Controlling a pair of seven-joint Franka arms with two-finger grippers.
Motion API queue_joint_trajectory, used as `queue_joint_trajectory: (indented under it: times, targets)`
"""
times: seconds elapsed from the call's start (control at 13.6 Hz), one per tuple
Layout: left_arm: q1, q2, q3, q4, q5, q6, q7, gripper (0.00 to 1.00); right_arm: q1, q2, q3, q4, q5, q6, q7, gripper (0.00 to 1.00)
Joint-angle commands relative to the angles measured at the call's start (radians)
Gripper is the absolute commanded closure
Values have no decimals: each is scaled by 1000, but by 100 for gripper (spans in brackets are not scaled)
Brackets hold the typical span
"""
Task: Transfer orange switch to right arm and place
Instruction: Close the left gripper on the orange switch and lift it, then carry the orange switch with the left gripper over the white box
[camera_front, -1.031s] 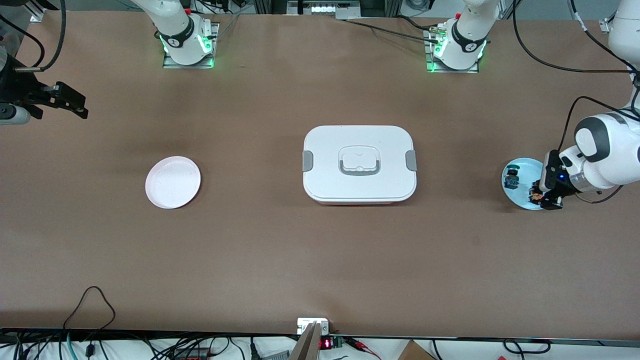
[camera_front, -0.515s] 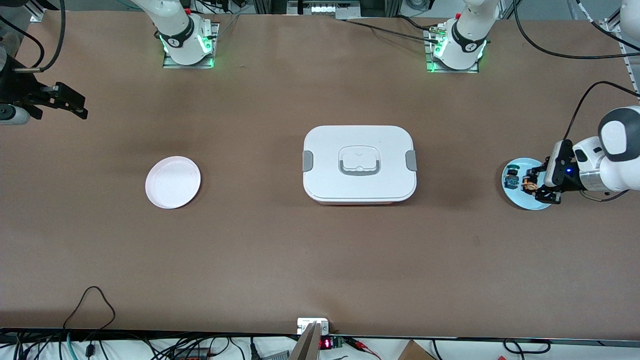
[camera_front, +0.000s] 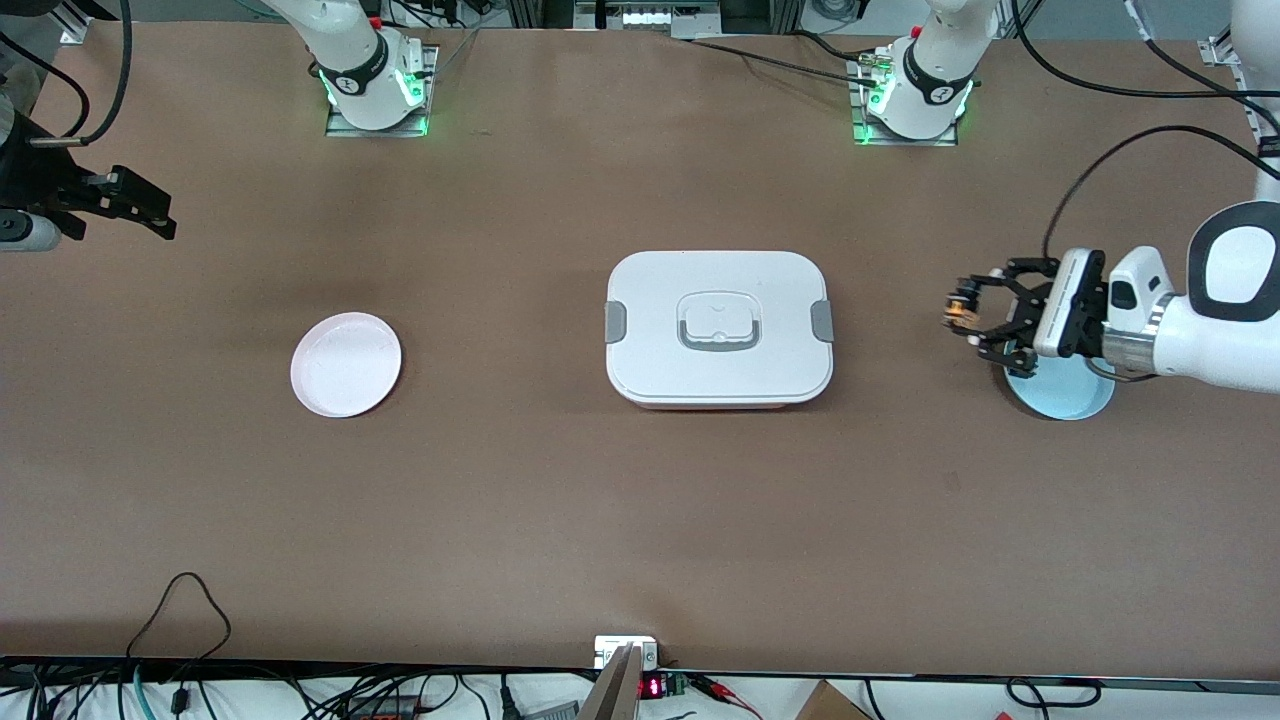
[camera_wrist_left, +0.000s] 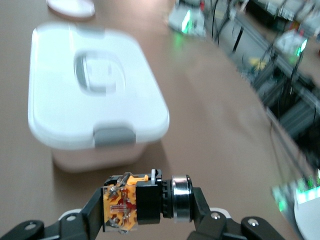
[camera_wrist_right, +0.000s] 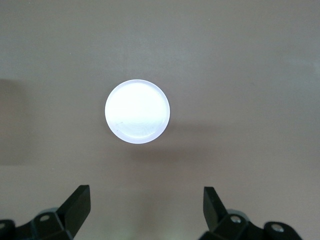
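Brown table (camera_front: 560, 480), left claw (camera_front: 962, 318) level, apparently clamping orange switch (camera_wrist_left: 131, 203)

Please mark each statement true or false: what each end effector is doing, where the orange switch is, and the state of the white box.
1. The left end effector grips the orange switch. True.
2. The orange switch lies on the blue plate. False: it is held in the air.
3. The white box has its lid on. True.
4. The right end effector is shut. False: it is open, over the table with the pink plate in its view.
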Motion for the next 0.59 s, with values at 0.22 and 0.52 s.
queue_joint_trajectory:
  times: [0.22,0.52]
  targets:
    - [-73,18,-67,20,-362,-30,-121,100,-13,17,3,22,14,-18,-9,0]
    - [-79,17,-154,12,-525,83,-134,100,-3,32,7,25,12,-18,-9,0]
